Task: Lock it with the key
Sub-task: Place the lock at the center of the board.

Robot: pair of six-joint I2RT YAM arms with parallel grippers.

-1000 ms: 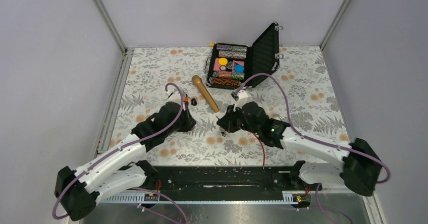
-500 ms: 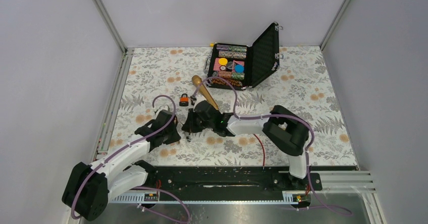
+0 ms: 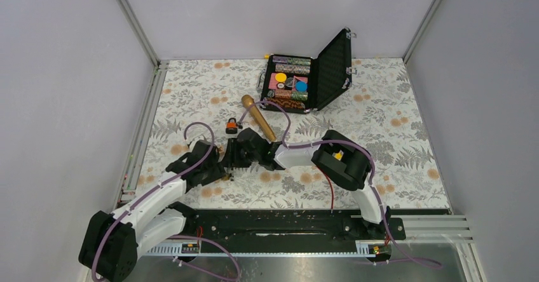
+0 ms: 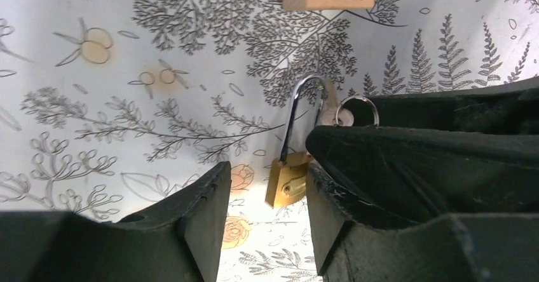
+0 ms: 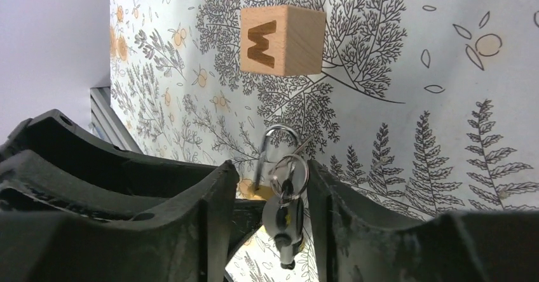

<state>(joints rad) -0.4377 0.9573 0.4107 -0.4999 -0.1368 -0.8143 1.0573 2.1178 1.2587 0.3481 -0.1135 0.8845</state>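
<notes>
A brass padlock with its steel shackle raised lies on the flowered table. In the left wrist view it sits between my left gripper's open fingers, close to the right one. A bunch of keys on a ring sits between my right gripper's parted fingers, just in front of the padlock. In the top view the two grippers, left and right, meet nose to nose and hide the padlock and keys.
A wooden letter cube lies just beyond the padlock. An orange padlock and a wooden stick lie behind the grippers. An open black case of poker chips stands at the back.
My right arm has swung far left across the table to meet the left gripper. My left gripper has drawn back toward the near left.
</notes>
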